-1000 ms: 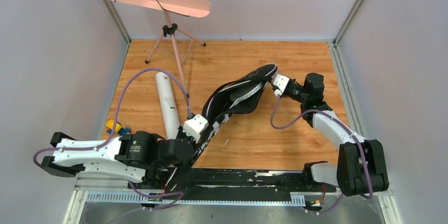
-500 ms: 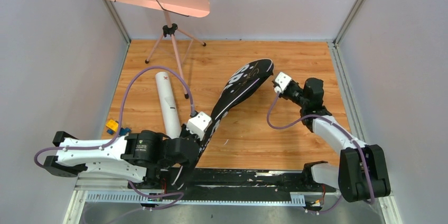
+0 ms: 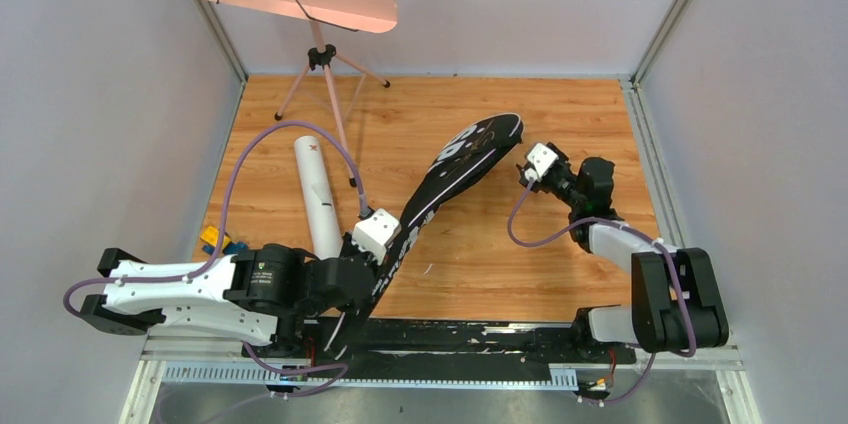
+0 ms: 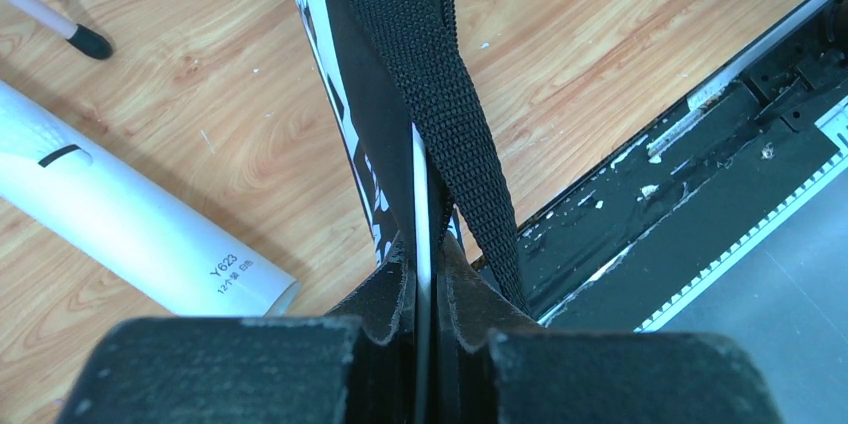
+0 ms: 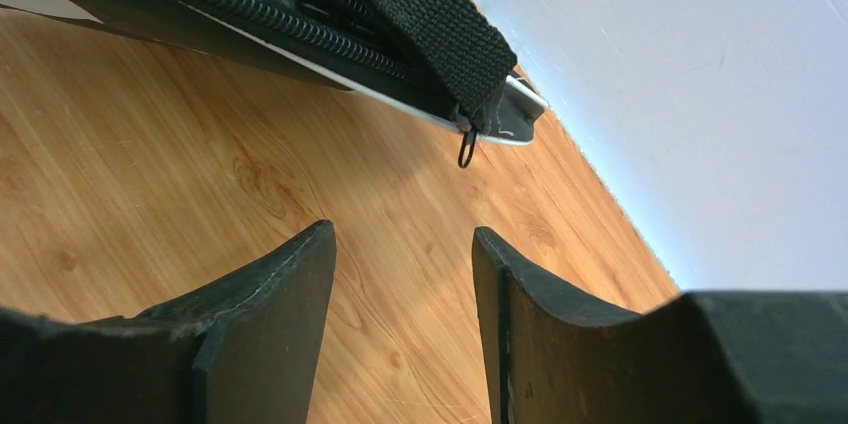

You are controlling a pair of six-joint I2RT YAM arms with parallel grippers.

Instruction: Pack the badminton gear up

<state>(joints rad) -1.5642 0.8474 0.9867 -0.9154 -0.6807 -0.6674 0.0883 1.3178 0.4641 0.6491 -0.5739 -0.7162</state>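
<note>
Clamping the narrow end of the long black white-lettered fabric bag (image 3: 452, 166) with the left end effector (image 4: 428, 266), nearly closed on it, just right of the long white cardboard tube (image 3: 318, 199) lying on the wooden worktop (image 3: 560, 114). Hovering just beside the bag's wide zippered end with the right end effector (image 5: 402, 236), gaping partway, gripping nothing.

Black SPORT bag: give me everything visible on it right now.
Black racket-shaped fabric bag with white lettering and piping, a woven strap, a zipper and a small ring at its tip. It slants diagonally over the wooden table. The left tool is shut on its narrow end; the open right tool sits just off the wide end, not touching.
</note>
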